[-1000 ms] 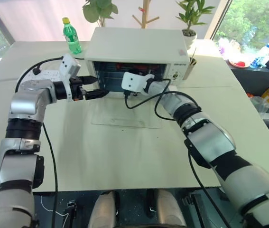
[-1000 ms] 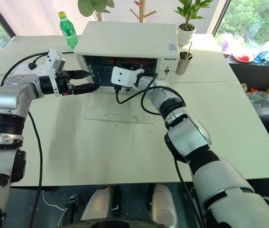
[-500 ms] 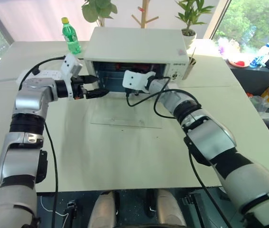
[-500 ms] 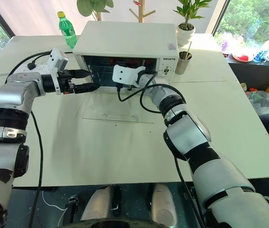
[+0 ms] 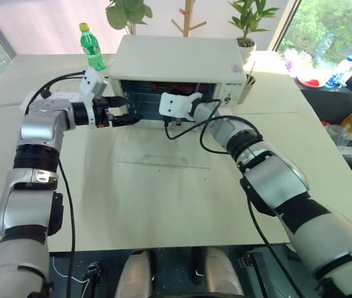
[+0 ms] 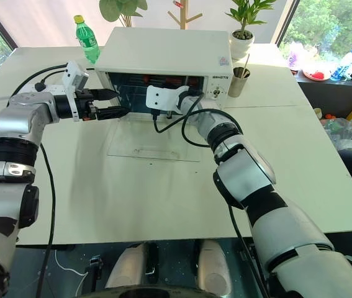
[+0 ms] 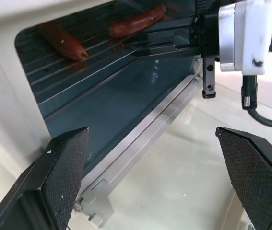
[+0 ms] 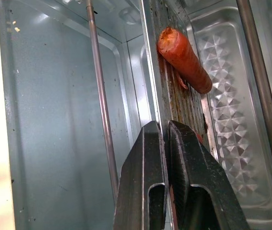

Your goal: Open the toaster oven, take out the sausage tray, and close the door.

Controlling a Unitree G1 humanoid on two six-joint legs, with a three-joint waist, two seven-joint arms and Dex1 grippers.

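Note:
The white toaster oven [image 5: 182, 57] stands open at the back of the table. Its glass door [image 5: 163, 152] lies flat on the tabletop in front of it. Inside, the sausage tray [image 7: 97, 52] rests on the rack and carries two reddish sausages [image 7: 136, 21]. My right gripper [image 8: 163, 125] reaches into the oven and is shut on the tray's front rim [image 8: 174, 96], just short of one sausage [image 8: 183, 60]. My left gripper [image 5: 126, 118] hovers open at the left corner of the oven's mouth, above the door hinge, with nothing between its fingers.
A green bottle [image 5: 92, 48] stands behind the oven's left corner, and a metal cup [image 5: 248, 87] stands at its right side. A white power strip [image 5: 61, 96] lies near my left arm. Potted plants [image 5: 250, 22] line the back, and clutter [image 5: 343, 71] sits on a side surface at far right.
Both hands stay where they were at the oven's mouth. My left elbow has drawn in slightly. The oven, door and tray have not moved.

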